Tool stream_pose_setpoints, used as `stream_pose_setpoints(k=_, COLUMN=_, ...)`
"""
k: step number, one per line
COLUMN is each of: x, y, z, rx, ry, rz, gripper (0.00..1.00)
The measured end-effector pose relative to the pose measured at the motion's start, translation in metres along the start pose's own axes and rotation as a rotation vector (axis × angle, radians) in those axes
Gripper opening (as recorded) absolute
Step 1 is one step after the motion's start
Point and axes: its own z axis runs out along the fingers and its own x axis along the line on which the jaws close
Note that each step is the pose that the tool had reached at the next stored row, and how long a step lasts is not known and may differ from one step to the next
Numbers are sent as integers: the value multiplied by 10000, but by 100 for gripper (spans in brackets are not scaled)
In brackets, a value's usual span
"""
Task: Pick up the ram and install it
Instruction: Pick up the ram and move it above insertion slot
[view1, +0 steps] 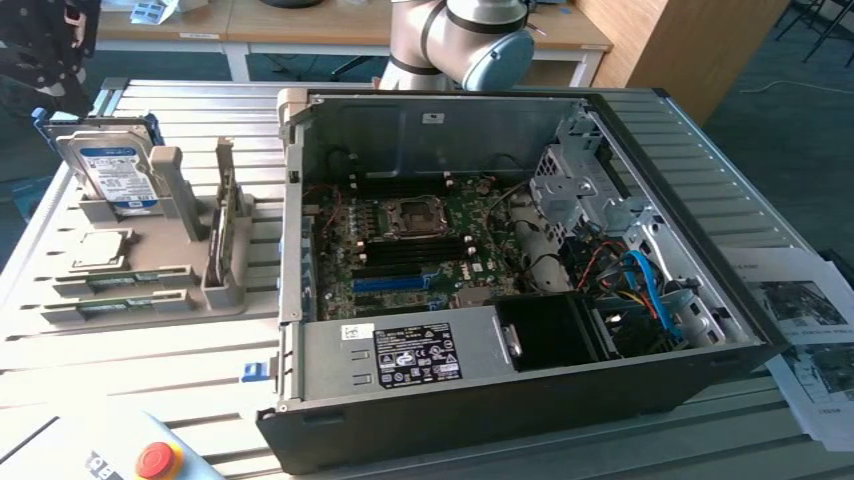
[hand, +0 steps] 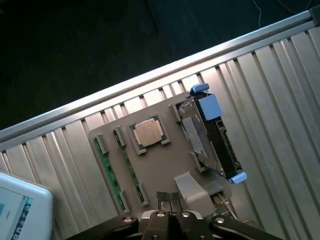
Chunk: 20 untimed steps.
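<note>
Looking down, you see your gripper (hand: 168, 196) with its fingers pressed together on nothing, poised over the grey holder (hand: 160, 162). The ram (hand: 107, 172) lies slotted along the holder's edge, a second stick (hand: 129, 170) just beside it, and the processor (hand: 149, 132) sits farther on.

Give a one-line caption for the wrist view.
Shut pincer above grey holder with two ram sticks, processor and hard drive.
</note>
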Motion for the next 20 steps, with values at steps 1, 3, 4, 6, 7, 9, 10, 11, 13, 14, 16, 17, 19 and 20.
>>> stream_pose_setpoints(k=1, x=0, y=0, z=0, rx=-4, ry=8, rz=-179, gripper=10)
stream_pose_setpoints(k=3, x=0, y=0, z=1, rx=-12, ry=24, rz=-539, gripper=10)
stream_pose_setpoints(k=4, x=0, y=0, z=0, rx=-16, ry=33, rz=-719, gripper=10)
stream_pose_setpoints(k=6, x=0, y=0, z=1, rx=-26, ry=50, rz=-1088, gripper=10)
stream_pose_setpoints(k=7, x=0, y=0, z=1, rx=-29, ry=57, rz=-1268, gripper=10)
stream_pose_setpoints(k=9, x=0, y=0, z=1, rx=-37, ry=74, rz=-1627, gripper=10)
stream_pose_setpoints(k=10, x=0, y=0, z=1, rx=-42, ry=82, rz=-1805, gripper=10)
stream_pose_setpoints(k=11, x=0, y=0, z=2, rx=-46, ry=89, rz=-1983, gripper=10)
stream_pose_setpoints(k=13, x=0, y=0, z=1, rx=-55, ry=107, rz=-2352, gripper=10)
stream_pose_setpoints(k=14, x=0, y=0, z=2, rx=-58, ry=114, rz=-2524, gripper=10)
stream_pose_setpoints(k=16, x=0, y=0, z=2, rx=-67, ry=130, rz=-2878, gripper=10)
stream_pose_setpoints(k=17, x=0, y=0, z=2, rx=-71, ry=138, rz=-3069, gripper=10)
stream_pose_setpoints(k=19, x=0, y=0, z=2, rx=-79, ry=154, rz=-3409, gripper=10)
stream_pose_setpoints(k=20, x=0, y=0, z=2, rx=-83, ry=161, rz=-3565, gripper=10)
